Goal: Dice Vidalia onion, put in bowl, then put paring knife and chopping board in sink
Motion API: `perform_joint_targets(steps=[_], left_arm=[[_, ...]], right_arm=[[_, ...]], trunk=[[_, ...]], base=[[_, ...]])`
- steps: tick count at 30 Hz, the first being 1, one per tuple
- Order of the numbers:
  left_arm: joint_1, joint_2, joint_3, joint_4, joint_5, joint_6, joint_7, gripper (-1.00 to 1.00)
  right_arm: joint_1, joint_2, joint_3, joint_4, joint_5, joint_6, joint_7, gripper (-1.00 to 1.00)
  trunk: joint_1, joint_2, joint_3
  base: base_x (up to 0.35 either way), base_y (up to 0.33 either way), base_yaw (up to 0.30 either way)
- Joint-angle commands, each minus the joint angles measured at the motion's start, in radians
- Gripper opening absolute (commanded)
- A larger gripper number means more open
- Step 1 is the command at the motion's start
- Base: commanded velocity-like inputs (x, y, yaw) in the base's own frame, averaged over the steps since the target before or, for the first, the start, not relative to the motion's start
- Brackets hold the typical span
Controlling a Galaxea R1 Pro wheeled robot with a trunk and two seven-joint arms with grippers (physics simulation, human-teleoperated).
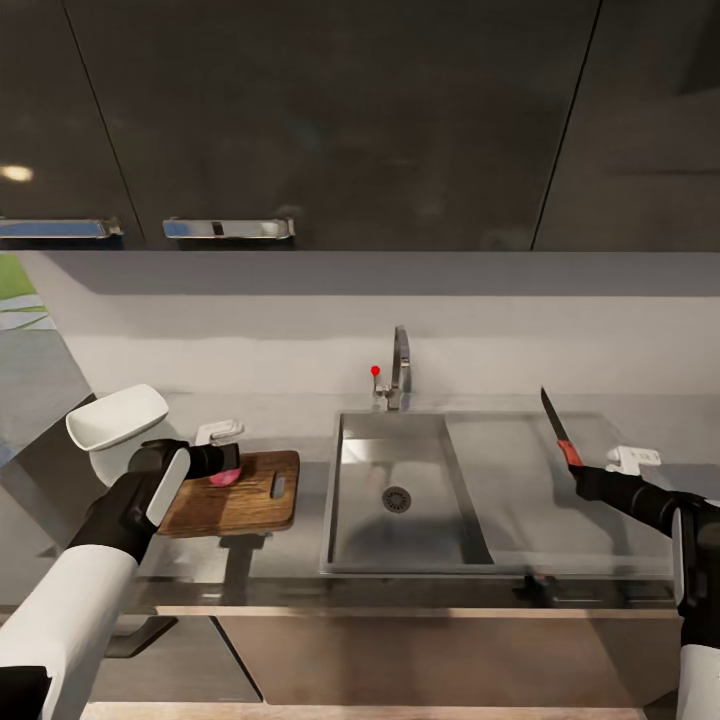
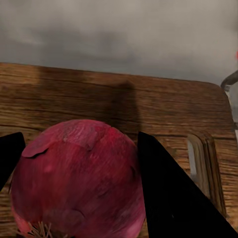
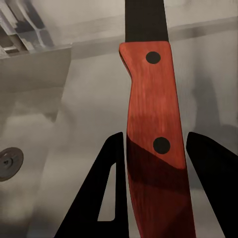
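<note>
Left gripper point(image 1: 228, 462) clamped on the onion point(image 1: 224, 476), fingers point(image 2: 168, 193) pressed against both its sides; onion sits on the board point(image 1: 250, 495), at the board's far left part. Board lies flat on the tabletop point(image 1: 290, 555), just left of the sink point(image 1: 400, 540). White bowl point(image 1: 117, 416) rests tilted on a white object near the left arm, beside the board's far left corner. Right gripper point(image 3: 154, 153) clamped on the knife point(image 1: 558, 428) by its red handle, fingers point(image 3: 111, 198) on either side; blade points up and away, held in the air above the drainboard point(image 1: 540, 490), right of the basin. Basin holds nothing but the drain point(image 1: 397, 498). Faucet point(image 1: 399, 368) with red knob behind the sink.
</note>
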Motion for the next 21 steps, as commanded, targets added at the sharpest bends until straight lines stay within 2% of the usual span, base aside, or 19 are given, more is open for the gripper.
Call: perform_joint_targets(steps=[1,8,9,12,15,16,19,21], left_arm=[[-0.001,0.001,-0.002,0.002,-0.005,0.003,-0.005,-1.00],[-0.001,0.001,-0.002,0.043,-0.005,0.003,-0.005,-1.00],[-0.001,0.001,-0.002,0.052,-0.005,0.002,-0.005,-1.00],[-0.001,0.002,-0.002,0.057,-0.006,0.001,-0.003,-1.00],[-0.001,0.002,-0.002,0.059,-0.006,0.001,-0.003,-1.00],[-0.001,-0.004,-0.003,0.036,0.003,-0.002,-0.003,-1.00],[-0.001,-0.012,-0.003,0.033,-0.011,-0.002,-0.004,-1.00],[-0.001,-0.021,-0.003,0.031,-0.033,-0.002,-0.004,-1.00]], right_arm=[[-0.001,0.000,-0.002,-0.001,0.010,0.003,0.010,-1.00],[-0.001,0.000,-0.001,0.000,0.011,0.003,0.010,-1.00],[-0.001,0.001,-0.001,0.000,0.023,0.002,0.010,-1.00],[-0.001,0.019,-0.003,0.000,0.037,0.002,0.010,-1.00],[-0.001,0.022,-0.003,0.000,0.038,0.002,0.010,-1.00],[0.001,0.028,-0.009,0.000,0.044,-0.004,0.009,-1.00],[0.001,0.044,-0.017,0.000,0.053,-0.016,0.010,-1.00],[0.001,0.056,-0.017,0.000,0.064,-0.027,0.011,-1.00]], trunk=[[0.001,-0.002,-0.002],[0.001,-0.002,-0.002],[0.001,-0.002,-0.002],[0.001,-0.002,-0.002],[0.001,-0.002,-0.002],[0.001,-0.002,-0.002],[0.001,-0.002,-0.002],[0.001,-0.002,-0.002]], base=[[0.000,0.000,0.000],[0.000,0.000,0.000],[0.000,0.000,0.000],[0.000,0.000,0.000],[0.000,0.000,0.000],[0.000,0.000,0.000],[0.000,0.000,0.000],[0.000,0.000,0.000]])
